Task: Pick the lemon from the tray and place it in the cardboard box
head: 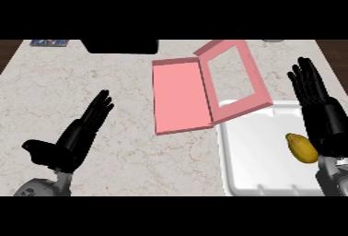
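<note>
A yellow lemon lies in the white tray at the lower right of the counter. Just to the lemon's right my right hand hovers over the tray's right side, fingers straight and pointing away from me, open and empty. A pink box with its flaps spread flat lies above and left of the tray, touching the tray's far corner. My left hand rests open at the lower left, fingers straight, well away from both.
A black object sits at the counter's far edge. A small blue item lies at the far left corner. Marble counter spreads between my left hand and the tray.
</note>
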Controlling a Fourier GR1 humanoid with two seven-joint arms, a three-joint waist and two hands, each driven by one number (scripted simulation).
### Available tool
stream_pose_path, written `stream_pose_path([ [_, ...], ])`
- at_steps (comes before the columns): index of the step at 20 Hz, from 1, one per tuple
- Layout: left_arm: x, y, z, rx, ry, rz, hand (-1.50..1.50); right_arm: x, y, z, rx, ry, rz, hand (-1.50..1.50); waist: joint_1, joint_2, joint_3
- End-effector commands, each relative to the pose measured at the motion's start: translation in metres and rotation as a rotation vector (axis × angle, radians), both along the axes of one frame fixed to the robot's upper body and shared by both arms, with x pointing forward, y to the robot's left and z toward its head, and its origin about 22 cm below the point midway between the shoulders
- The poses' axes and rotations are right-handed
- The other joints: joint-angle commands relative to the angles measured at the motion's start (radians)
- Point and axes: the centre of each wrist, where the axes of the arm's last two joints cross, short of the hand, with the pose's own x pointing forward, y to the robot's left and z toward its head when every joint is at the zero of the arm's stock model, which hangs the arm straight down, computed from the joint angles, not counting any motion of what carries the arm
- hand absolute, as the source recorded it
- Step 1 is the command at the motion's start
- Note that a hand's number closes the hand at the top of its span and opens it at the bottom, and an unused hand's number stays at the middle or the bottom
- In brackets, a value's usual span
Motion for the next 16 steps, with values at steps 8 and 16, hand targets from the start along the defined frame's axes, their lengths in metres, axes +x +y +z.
stream_pose_path([
  [8,-0.004,0.065,-0.014,0.306,0.046,0.314,0.00,0.012,-0.083,0.036,-0.477,-0.086,0.059,1.50,0.022,0.002,0.027],
  [16,-0.021,0.045,-0.026,0.335,0.068,0.339,0.00,0.011,-0.157,-0.041,-0.064,-0.081,0.125,-1.50,0.019,-0.008,0.027],
])
